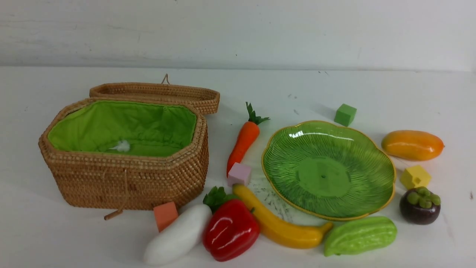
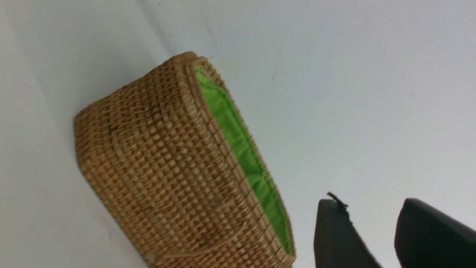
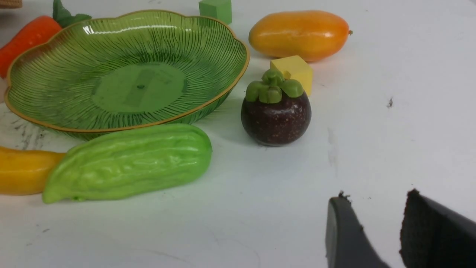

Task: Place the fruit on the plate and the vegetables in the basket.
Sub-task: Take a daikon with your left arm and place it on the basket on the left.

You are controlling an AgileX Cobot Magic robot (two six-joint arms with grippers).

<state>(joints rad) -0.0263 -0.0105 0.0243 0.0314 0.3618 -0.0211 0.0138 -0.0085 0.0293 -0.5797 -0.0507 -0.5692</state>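
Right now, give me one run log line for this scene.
left gripper: open, holding nothing | right gripper: open, holding nothing | plate: empty | basket: no vegetables visible inside

Cut off by the left wrist view's edge: part of the basket (image 2: 167, 160); blurred there: both fingers (image 2: 338, 234).

Before me spreads a white tabletop (image 1: 297, 96), faintly smudged and specked. Beyond its far edge I see a pale, lightly marked wall (image 1: 238, 33), all under soft, cool light.
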